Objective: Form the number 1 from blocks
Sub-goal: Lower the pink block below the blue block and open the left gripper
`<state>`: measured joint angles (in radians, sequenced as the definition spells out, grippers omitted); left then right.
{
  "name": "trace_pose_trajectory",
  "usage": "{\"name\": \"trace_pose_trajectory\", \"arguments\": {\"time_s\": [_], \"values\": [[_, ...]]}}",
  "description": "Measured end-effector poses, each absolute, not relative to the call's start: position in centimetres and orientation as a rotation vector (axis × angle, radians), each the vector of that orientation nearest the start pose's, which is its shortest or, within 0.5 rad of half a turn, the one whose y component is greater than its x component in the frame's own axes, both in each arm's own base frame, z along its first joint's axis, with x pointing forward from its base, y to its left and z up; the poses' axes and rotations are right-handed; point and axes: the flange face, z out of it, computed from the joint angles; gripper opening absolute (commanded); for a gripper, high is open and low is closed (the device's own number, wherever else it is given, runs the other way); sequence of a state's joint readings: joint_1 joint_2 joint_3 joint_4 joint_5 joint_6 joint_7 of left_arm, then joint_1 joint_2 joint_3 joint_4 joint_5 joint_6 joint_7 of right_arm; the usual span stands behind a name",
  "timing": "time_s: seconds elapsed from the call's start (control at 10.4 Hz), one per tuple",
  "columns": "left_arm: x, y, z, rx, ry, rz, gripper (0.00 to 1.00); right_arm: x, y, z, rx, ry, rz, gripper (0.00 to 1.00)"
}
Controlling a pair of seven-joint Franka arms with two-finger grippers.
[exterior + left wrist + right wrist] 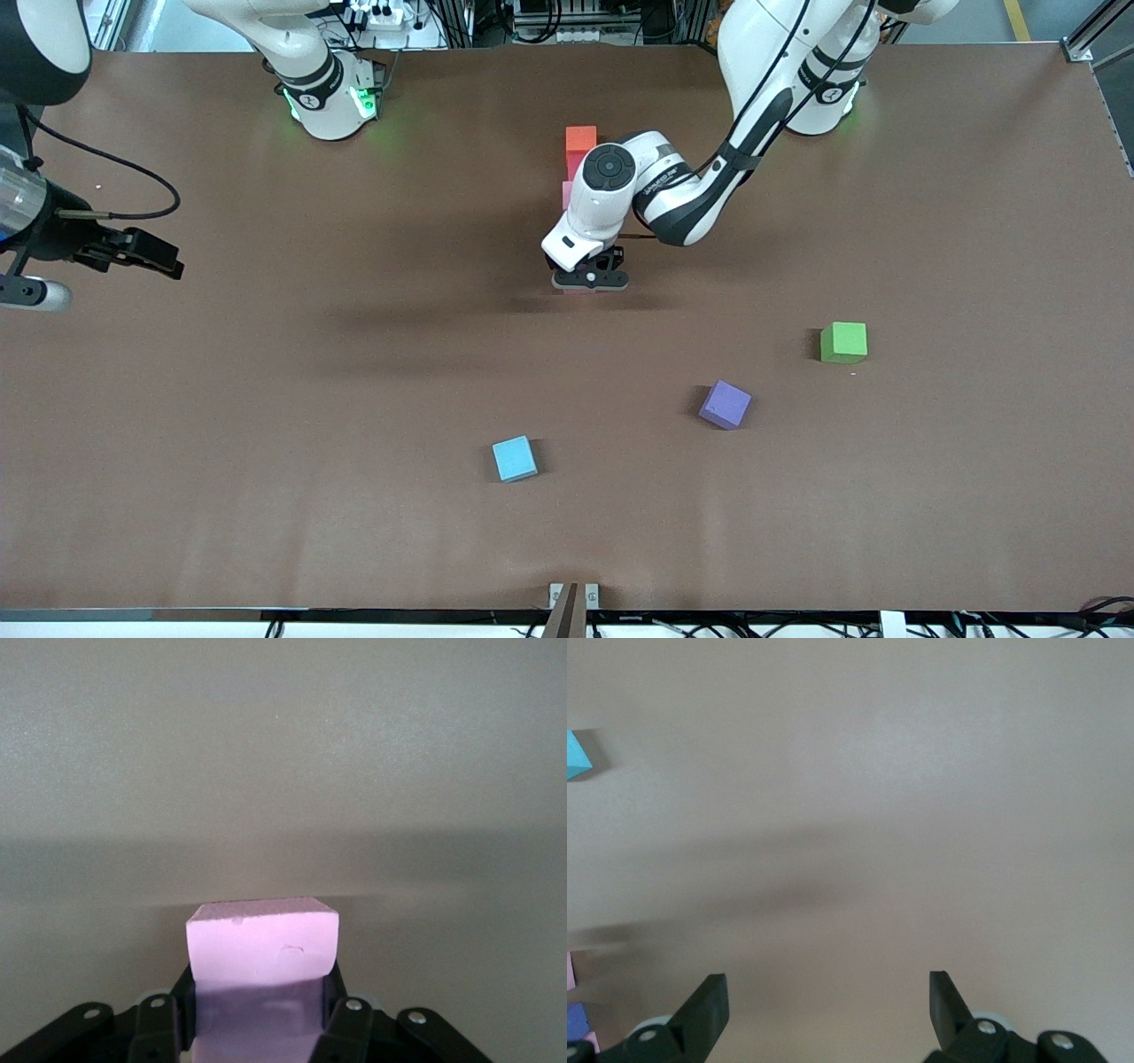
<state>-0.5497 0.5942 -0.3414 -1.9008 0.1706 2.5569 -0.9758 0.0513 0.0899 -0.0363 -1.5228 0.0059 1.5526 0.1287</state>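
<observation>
A pink block (262, 943) sits clamped in the left gripper (591, 276), low over the table (266, 399), just below a started column topped by an orange block (581, 139); likely next: set it in line; right gripper (133, 252) waits, jaws apart.

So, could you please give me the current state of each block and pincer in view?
Left pincer: shut on pink block.
Right pincer: open, empty, waiting.
Orange block: resting, heading the column.
Purple block: loose, skewed.
Green cube: loose.
Light-blue cube: loose.
</observation>
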Motion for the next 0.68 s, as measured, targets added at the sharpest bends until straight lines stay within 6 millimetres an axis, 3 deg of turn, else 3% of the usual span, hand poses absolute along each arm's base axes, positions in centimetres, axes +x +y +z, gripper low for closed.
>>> {"name": "trace_pose_trajectory", "arguments": {"time_s": [0.39,0.48,0.68], "values": [[41.2,-49.3,21.5,-3.282,-0.018,-0.003,1.0,57.5,-0.3,60.2,-3.134,0.211,0.122,1.0],[41.7,-49.4,22.5,-3.293,-0.023,-0.029,1.0,57.5,-0.9,60.1,-3.133,0.224,0.126,1.0],[43.3,-48.9,26.3,-3.327,-0.054,-0.121,1.0,57.5,-0.9,60.1,-3.132,0.223,0.13,1.0]]}}
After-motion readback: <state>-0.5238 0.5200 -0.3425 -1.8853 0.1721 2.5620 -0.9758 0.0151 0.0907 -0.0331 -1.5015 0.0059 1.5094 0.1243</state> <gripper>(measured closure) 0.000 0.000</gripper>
